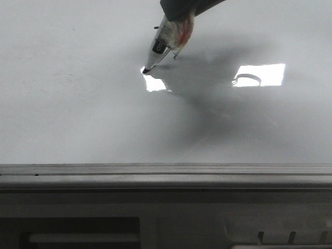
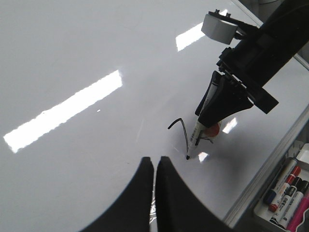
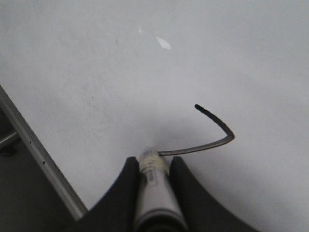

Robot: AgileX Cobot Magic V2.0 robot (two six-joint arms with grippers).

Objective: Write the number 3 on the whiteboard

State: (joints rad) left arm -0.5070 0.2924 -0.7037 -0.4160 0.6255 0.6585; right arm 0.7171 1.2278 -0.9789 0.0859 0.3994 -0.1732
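The whiteboard (image 1: 78, 104) is a glossy pale board with a grey metal rail along its near edge. My right gripper (image 3: 153, 162) is shut on a white marker (image 3: 154, 183), whose dark tip (image 1: 146, 70) touches the board. The marker also shows in the left wrist view (image 2: 198, 137). Of the number 3 only a dark hooked stroke (image 3: 219, 130) shows, a short bar that bends sharply and runs to the marker tip; it shows in the left wrist view too (image 2: 181, 128). My left gripper (image 2: 155, 162) is shut and empty, hovering above the board well away from the stroke.
Bright rectangular light glare lies on the board (image 1: 259, 74) and next to the marker tip (image 1: 154, 83). A tray with several spare markers (image 2: 287, 193) sits beyond the board's rail (image 2: 270, 166). The right arm (image 2: 260, 53) reaches over the board.
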